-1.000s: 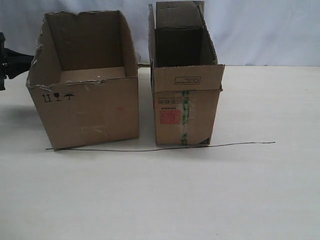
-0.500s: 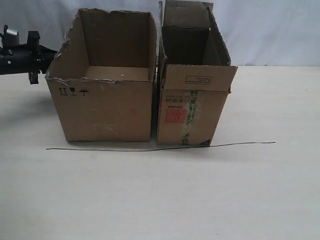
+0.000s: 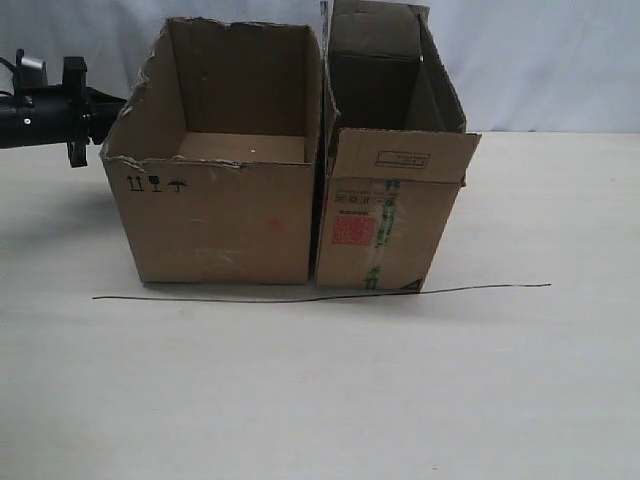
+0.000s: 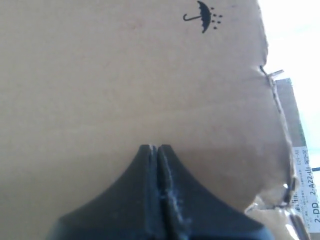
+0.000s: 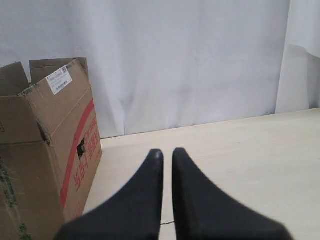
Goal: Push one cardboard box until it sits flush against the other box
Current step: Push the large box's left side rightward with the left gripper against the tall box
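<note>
The wide cardboard box (image 3: 220, 215), with its torn rim and black symbols, stands left of centre. Its right wall meets the other box (image 3: 385, 215), the taller carton with a red label and green tape, with no gap showing at the front. My left gripper (image 3: 103, 108) is shut and empty, its tips (image 4: 156, 147) pressed on the wide box's outer left wall (image 4: 125, 75) below the umbrella mark. The right gripper (image 5: 166, 152) hovers over bare table, fingers a narrow gap apart with nothing between them, to the side of the other box (image 5: 45, 145). It does not show in the exterior view.
A thin dark wire (image 3: 320, 296) lies along the table just in front of both boxes. A white curtain (image 3: 540, 60) hangs behind the table (image 3: 320, 400). The other box's labelled flap (image 4: 304, 185) peeks past the wide box's torn corner.
The left arm has driven the wide box to the right, closing the gap between the cartons. The taller carton has also shifted a little to the right.
</note>
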Controlling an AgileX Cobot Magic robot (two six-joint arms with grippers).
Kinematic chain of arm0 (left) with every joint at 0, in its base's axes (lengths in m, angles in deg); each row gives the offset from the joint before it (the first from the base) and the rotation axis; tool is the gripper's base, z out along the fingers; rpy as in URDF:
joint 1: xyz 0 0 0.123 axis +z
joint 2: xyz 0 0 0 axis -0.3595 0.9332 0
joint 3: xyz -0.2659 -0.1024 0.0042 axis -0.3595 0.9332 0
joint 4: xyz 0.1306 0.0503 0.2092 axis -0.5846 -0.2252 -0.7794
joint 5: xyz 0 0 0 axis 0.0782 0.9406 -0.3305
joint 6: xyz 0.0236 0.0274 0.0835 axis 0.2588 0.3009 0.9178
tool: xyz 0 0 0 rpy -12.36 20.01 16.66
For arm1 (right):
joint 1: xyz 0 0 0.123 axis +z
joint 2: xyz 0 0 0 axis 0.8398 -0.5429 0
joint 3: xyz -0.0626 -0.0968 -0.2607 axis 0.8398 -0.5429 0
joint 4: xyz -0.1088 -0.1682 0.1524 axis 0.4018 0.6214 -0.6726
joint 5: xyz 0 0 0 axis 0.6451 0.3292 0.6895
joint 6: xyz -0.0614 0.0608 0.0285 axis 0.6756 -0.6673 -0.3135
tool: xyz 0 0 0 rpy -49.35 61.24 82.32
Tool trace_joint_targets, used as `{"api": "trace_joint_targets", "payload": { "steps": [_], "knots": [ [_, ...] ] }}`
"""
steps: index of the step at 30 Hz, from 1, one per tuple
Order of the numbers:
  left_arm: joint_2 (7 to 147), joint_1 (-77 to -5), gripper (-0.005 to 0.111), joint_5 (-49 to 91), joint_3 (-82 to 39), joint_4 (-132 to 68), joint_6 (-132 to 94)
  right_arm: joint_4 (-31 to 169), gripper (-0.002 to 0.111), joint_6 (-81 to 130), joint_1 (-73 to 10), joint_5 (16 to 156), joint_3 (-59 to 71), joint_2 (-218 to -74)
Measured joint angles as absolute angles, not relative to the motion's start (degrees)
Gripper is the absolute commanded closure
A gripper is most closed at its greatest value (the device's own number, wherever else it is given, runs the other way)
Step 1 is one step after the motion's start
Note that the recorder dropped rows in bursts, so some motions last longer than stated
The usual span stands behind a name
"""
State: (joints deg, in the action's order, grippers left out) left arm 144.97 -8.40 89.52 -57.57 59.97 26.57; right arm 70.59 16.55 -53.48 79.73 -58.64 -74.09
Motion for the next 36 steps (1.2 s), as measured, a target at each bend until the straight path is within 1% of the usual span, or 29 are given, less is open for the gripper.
{"api": "trace_joint_targets", "payload": {
  "steps": [11, 17, 25, 36],
  "knots": [
    [141.28, -7.28, 0.107, 89.99, -57.69, 58.78, 24.33, 70.59, 0.103, 16.55, -53.48, 79.73, -58.64, -74.09],
    [140.21, -7.08, 0.107, 90.08, -57.69, 51.32, 21.18, 70.59, 0.103, 16.55, -53.48, 79.73, -58.64, -74.09],
    [136.76, -7.08, 0.107, 90.19, -57.69, 47.95, 19.47, 70.59, 0.103, 16.55, -53.48, 79.73, -58.64, -74.09],
    [133.88, -7.08, 0.107, 90.19, -57.47, 34.88, 15.00, 70.59, 0.103, 16.55, -53.48, 79.73, -58.64, -74.09]
  ]
}}
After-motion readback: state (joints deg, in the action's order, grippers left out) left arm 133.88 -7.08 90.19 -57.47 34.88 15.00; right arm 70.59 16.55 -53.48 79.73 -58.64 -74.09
